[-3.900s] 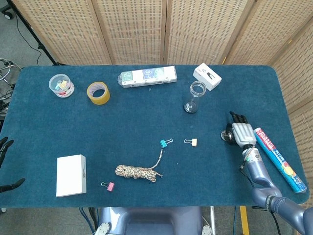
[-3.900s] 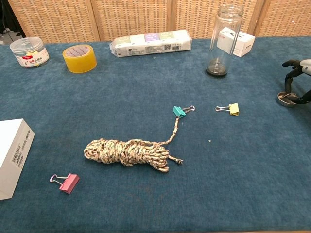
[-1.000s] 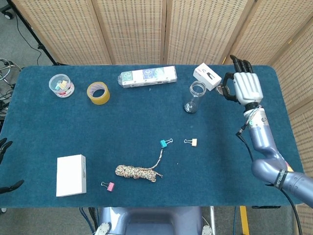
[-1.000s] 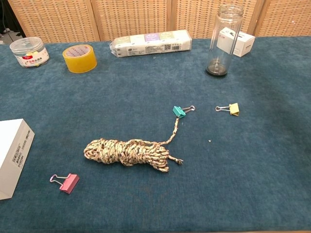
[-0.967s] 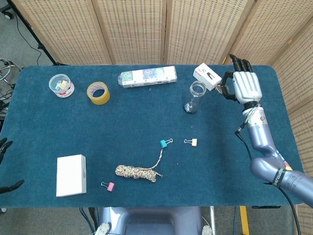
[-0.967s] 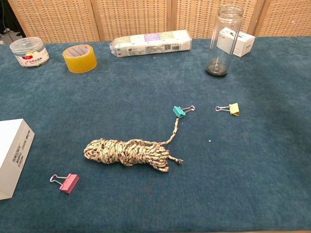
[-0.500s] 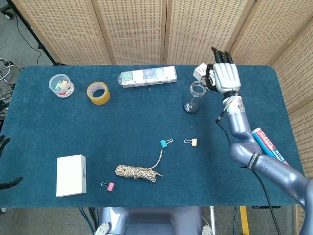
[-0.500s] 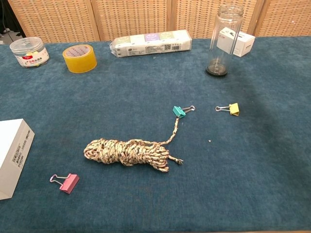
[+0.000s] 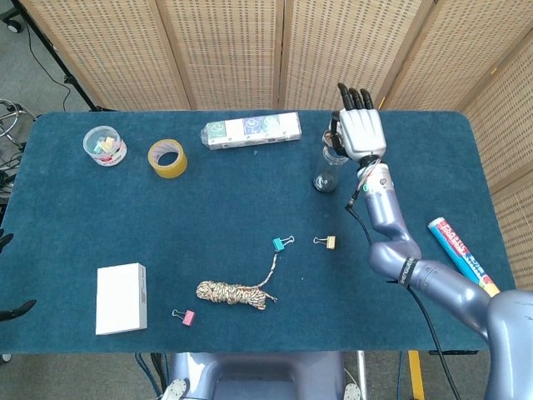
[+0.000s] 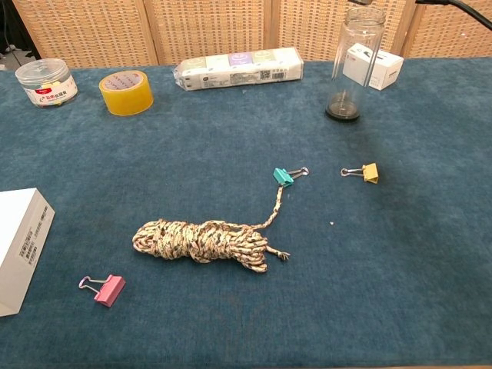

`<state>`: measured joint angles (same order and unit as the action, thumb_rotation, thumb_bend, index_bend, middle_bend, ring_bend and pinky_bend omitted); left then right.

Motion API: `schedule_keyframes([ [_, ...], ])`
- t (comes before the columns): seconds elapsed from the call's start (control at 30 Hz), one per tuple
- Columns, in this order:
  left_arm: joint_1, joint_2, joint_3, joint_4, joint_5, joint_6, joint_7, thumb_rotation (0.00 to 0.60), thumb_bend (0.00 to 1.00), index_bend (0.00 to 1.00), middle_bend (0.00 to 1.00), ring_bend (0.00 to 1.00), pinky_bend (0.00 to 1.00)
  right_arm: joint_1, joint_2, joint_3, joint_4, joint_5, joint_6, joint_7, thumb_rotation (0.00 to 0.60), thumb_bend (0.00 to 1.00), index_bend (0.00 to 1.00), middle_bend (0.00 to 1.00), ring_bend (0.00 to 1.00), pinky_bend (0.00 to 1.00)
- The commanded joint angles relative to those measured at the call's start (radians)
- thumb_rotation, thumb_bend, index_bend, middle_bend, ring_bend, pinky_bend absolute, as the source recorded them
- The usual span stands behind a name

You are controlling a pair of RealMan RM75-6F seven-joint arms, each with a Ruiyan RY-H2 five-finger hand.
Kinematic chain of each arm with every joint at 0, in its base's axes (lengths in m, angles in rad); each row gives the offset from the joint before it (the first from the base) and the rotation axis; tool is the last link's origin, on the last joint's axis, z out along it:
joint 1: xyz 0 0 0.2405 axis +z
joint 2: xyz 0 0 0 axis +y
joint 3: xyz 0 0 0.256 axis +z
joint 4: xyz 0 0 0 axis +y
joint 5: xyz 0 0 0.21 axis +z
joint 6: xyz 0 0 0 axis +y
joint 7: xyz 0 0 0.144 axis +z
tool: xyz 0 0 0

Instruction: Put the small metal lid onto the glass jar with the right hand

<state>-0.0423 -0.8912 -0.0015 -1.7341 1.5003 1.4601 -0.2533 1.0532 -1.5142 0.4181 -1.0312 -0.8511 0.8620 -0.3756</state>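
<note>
The tall glass jar (image 9: 328,171) (image 10: 355,61) stands upright at the back right of the blue table. My right hand (image 9: 360,133) hovers just to the right of its mouth, palm down, and covers the rim in the head view. It grips the small metal lid, which is almost wholly hidden under the fingers. In the chest view only a dark edge shows at the jar's top, at the frame border. Only the dark fingertips of my left hand (image 9: 7,240) show at the far left edge, spread apart and holding nothing.
A white box (image 10: 377,68) stands just behind the jar and a tissue pack (image 9: 251,130) to its left. Tape roll (image 9: 167,158), plastic tub (image 9: 104,145), rope bundle (image 9: 235,292), three binder clips, a white carton (image 9: 121,297) and a coloured tube (image 9: 462,258) lie about.
My right hand has carried the lid up from the table's right side and leftward, past the white box, to above the jar's mouth. The left hand has slipped a little further out of frame.
</note>
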Motion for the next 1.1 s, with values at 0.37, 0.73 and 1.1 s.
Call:
schedule_keyframes([
  [0.37,0.002,-0.001,0.003,-0.003,0.007,0.002,0.005,0.600,0.00,0.00,0.00,0.00,0.00,-0.024,0.012,-0.038,-0.009,-0.032,0.012,0.001,0.600,0.57,0.65,0.00,0.00,0.00],
  [0.73,0.002,-0.001,0.002,-0.003,0.007,0.004,0.005,0.600,0.00,0.00,0.00,0.00,0.00,-0.038,0.009,-0.048,-0.005,-0.046,0.020,0.014,0.600,0.57,0.65,0.00,0.00,0.00],
  [1.1,0.002,0.001,0.002,-0.003,0.008,0.004,0.003,0.600,0.00,0.00,0.00,0.00,0.00,-0.043,0.003,-0.055,0.001,-0.058,0.021,0.017,0.600,0.57,0.57,0.00,0.00,0.00],
])
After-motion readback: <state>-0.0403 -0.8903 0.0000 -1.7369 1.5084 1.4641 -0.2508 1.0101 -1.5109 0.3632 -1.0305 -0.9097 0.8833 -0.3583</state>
